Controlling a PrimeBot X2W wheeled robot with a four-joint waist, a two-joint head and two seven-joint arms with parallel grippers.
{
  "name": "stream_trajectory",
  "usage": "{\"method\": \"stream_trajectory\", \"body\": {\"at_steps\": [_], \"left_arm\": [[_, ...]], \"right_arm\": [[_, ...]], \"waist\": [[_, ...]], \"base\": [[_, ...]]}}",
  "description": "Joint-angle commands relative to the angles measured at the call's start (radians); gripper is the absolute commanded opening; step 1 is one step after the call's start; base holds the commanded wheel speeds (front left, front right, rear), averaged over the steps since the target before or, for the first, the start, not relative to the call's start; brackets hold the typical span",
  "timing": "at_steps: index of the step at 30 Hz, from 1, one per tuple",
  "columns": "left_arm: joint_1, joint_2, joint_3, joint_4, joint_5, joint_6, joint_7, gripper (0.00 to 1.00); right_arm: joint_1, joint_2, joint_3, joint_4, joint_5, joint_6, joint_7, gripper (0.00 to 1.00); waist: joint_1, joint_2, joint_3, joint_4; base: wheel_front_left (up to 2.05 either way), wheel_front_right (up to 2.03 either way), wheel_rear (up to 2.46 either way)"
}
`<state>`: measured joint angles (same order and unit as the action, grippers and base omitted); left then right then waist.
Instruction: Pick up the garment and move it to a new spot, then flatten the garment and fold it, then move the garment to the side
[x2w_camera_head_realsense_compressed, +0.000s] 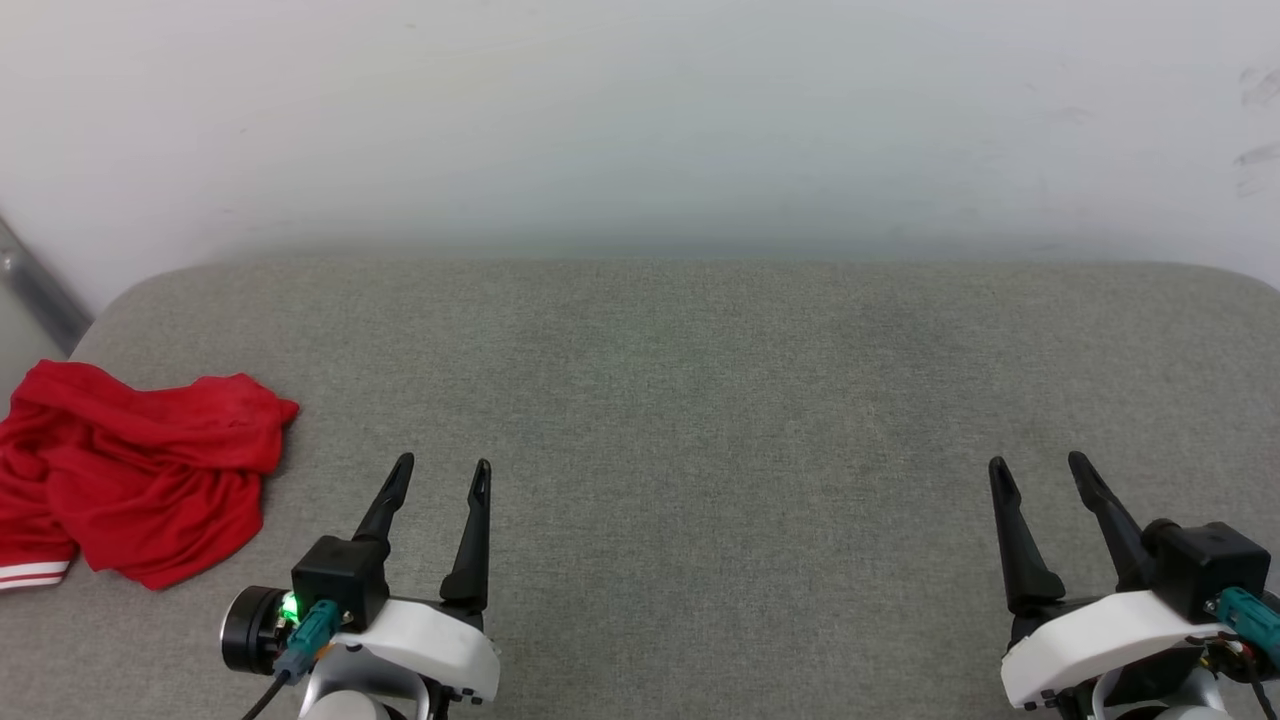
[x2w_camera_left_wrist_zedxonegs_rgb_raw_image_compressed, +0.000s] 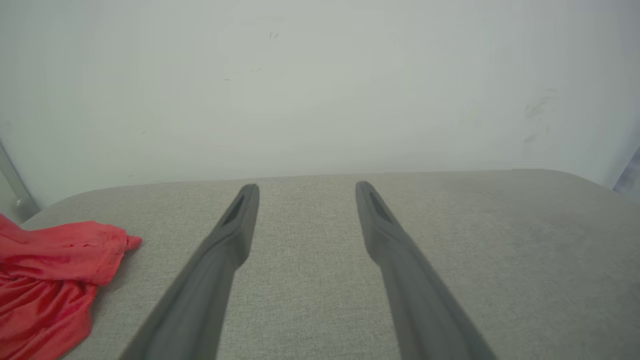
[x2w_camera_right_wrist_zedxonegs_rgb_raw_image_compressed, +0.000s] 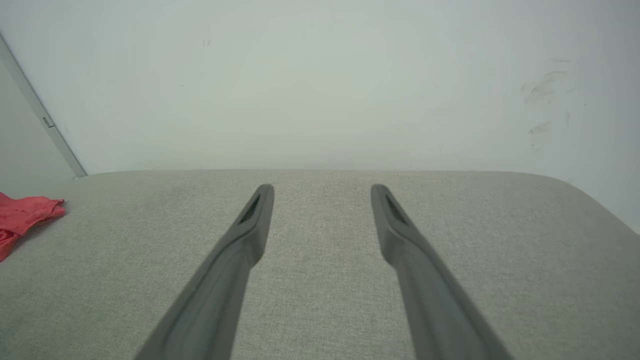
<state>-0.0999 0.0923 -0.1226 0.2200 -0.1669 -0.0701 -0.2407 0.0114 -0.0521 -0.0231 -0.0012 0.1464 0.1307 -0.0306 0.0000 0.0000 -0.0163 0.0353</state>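
**Both claws wide and empty, red jersey off to the left**

Head view: my left gripper (x2w_camera_head_realsense_compressed: 443, 463) sits at lower left with its two dark fingers spread well apart, gripping nothing. My right gripper (x2w_camera_head_realsense_compressed: 1038, 462) at lower right stands just as wide and is empty too. The garment (x2w_camera_head_realsense_compressed: 150, 480), a red jersey, lies crumpled at the left edge of the grey fabric surface (x2w_camera_head_realsense_compressed: 700, 400), near the left gripper but not touching it. Red-and-white striped trim shows at its lower left. It is too bunched for me to read any writing.

Left wrist view: the fingers are apart with bare grey fabric between them. The jersey (x2w_camera_left_wrist_zedxonegs_rgb_raw_image_compressed: 45, 280) lies to their left, clear of them.

Right wrist view: the fingers are likewise spread. The jersey (x2w_camera_right_wrist_zedxonegs_rgb_raw_image_compressed: 25, 215) is a red patch at the far left, well apart.
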Motion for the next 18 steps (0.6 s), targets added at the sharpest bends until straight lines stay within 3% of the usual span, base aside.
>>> {"method": "stream_trajectory", "body": {"at_steps": [1,18], "left_arm": [[-0.01,-0.001,-0.003,0.006,0.024,0.0,-0.01,1.0],[-0.019,-0.017,0.003,0.04,0.032,-0.008,-0.026,1.0]], "right_arm": [[0.01,0.003,0.001,-0.01,-0.021,0.0,-0.006,1.0],[0.01,0.003,-0.005,-0.002,-0.045,0.0,-0.013,1.0]], "waist": [[0.0,0.0,-0.001,0.001],[0.0,0.0,-0.001,0.013]], "base": [[0.0,0.0,0.0],[0.0,0.0,0.0]]}}
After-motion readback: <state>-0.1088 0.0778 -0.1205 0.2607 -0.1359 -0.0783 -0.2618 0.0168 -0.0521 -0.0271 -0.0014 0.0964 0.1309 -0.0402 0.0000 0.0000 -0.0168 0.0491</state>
